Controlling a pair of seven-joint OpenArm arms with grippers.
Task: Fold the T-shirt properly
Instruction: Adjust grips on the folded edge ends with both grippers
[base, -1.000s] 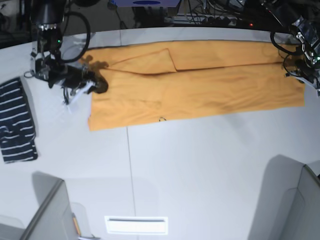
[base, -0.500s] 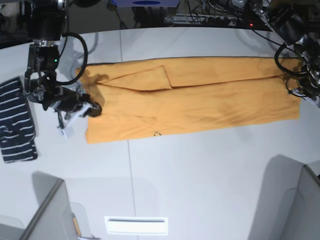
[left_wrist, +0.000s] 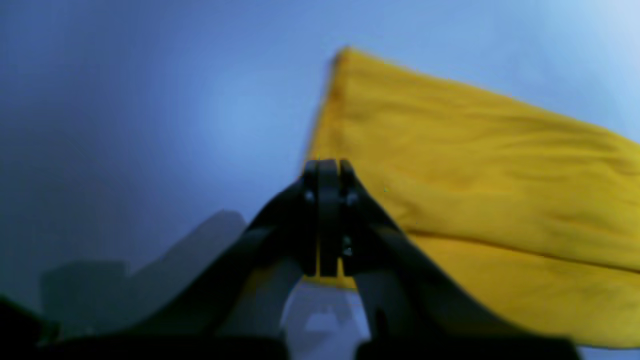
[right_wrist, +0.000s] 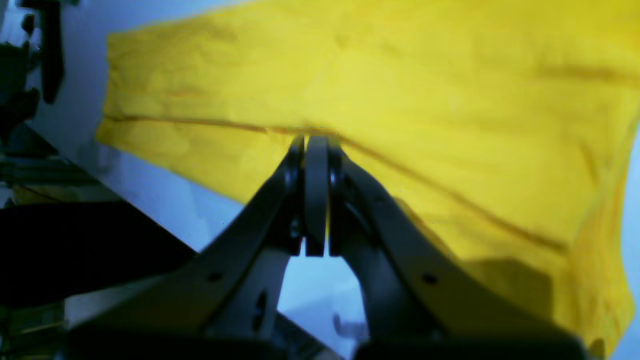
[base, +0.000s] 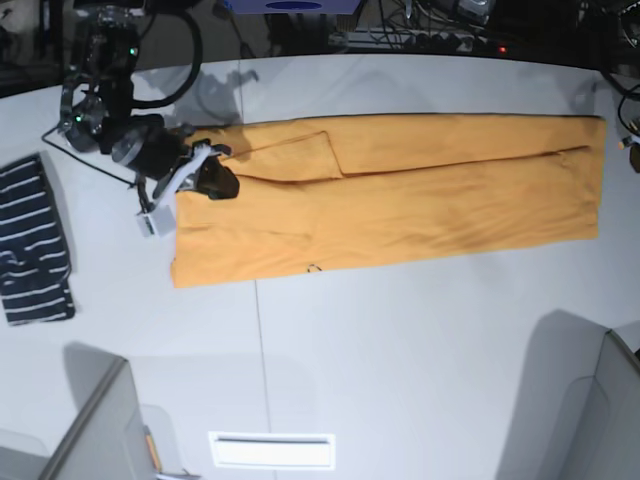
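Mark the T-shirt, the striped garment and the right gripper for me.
T-shirt (base: 420, 205): base view, middle of the cloth.
Striped garment (base: 32, 245): base view, its centre.
Right gripper (right_wrist: 315, 145): right wrist view, closed fingertips.

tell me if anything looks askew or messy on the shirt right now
Mostly tidy: the shirt lies flat as a long folded band. One sleeve flap near the right pincer sits at a slant across the top layer, and a small dark mark shows at the near edge.

1. A dark, two-fingered right gripper (right_wrist: 315, 200) rises from the bottom centre of the frame, its jaws pressed together.
2. A yellow-orange cloth T-shirt (right_wrist: 400, 90) fills the upper and right frame, a crease running diagonally.
3. A pale grey-blue table surface (right_wrist: 165, 200) shows at left.
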